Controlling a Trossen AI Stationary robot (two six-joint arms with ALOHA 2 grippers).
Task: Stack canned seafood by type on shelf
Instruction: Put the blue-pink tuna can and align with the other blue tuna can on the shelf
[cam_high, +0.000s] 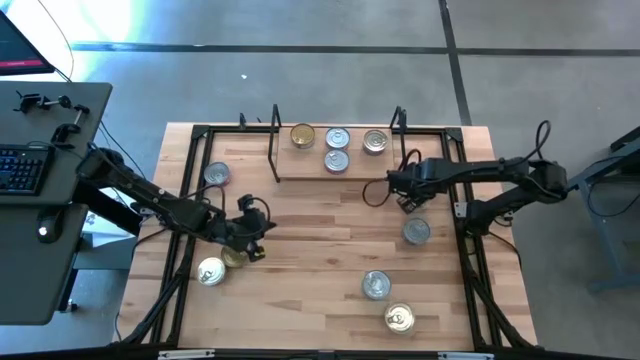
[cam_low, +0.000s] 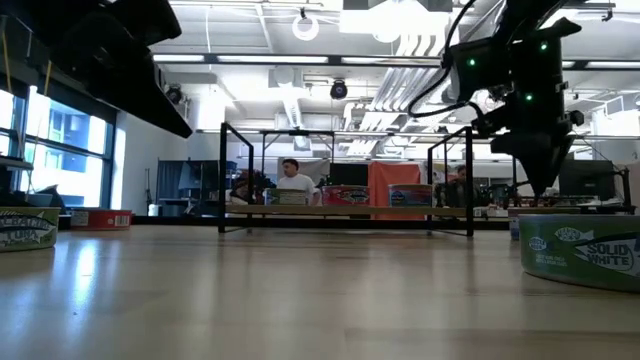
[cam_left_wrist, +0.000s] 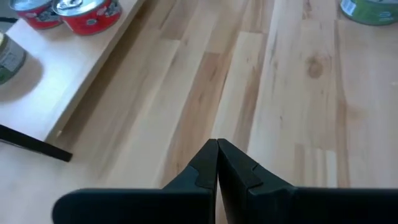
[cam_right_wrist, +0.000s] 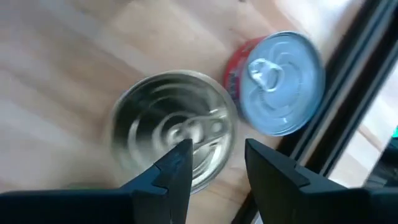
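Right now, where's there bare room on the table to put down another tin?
The table's middle, between the left gripper and right gripper, lies bare. The shelf holds four cans.

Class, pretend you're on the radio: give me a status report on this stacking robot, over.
Left gripper jaws shut, empty, over bare table. Right gripper jaws open above a silver-lidded can beside a red can. Four cans on shelf. Nothing blocking.
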